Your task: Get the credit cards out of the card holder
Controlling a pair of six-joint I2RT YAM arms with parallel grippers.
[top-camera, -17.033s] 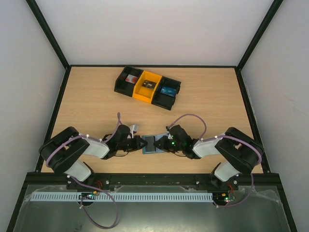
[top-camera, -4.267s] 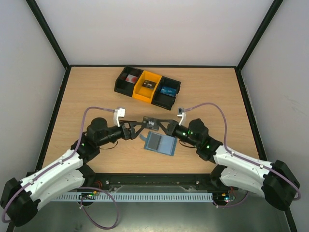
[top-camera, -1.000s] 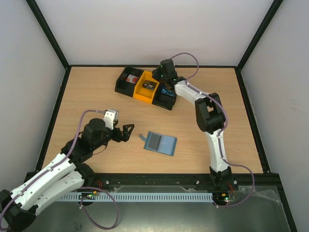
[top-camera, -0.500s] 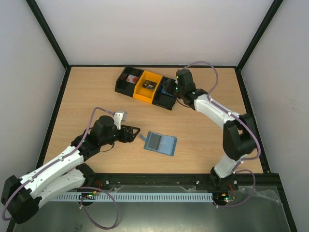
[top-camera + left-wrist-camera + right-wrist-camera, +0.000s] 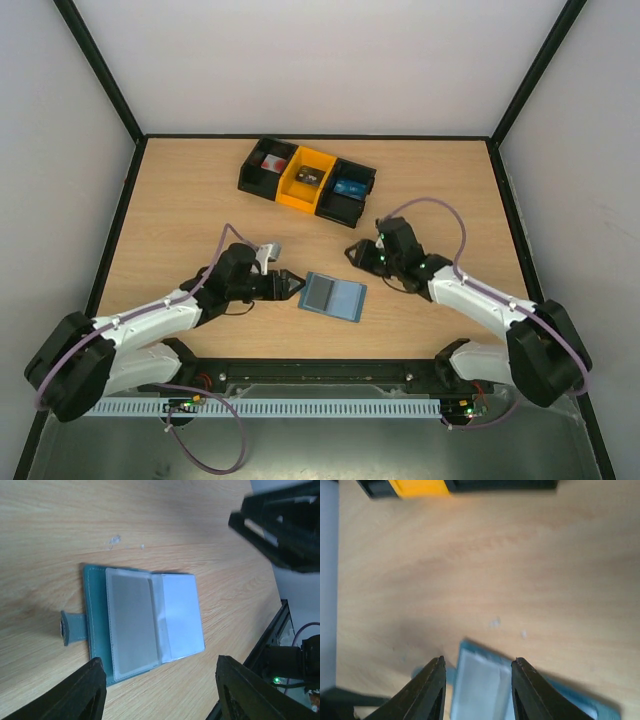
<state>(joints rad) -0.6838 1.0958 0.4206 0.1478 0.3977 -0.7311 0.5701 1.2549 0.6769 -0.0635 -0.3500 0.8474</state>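
The card holder (image 5: 335, 298) lies open and flat on the table, a slate-blue wallet with a grey panel and a pale panel under clear sleeves. Whether those panels are credit cards I cannot tell. My left gripper (image 5: 291, 285) sits low just left of it, near the side tab (image 5: 75, 628), jaws open and empty. In the left wrist view the card holder (image 5: 135, 625) spreads out ahead of the left gripper (image 5: 159, 661). My right gripper (image 5: 357, 252) hovers just above and right of the holder, open and empty. Its wrist view shows the card holder (image 5: 480, 695) blurred beyond the right gripper (image 5: 479, 661).
A black-and-yellow tray (image 5: 335, 210) stands at the back centre with small items in its compartments, among them a dark card (image 5: 307, 176) in the yellow bin. Its edge (image 5: 417, 487) shows at the top of the right wrist view. Black frame rails border the table.
The right arm has drawn back from the tray toward the card holder. The left gripper is back at the holder's left edge, and its jaws have opened.
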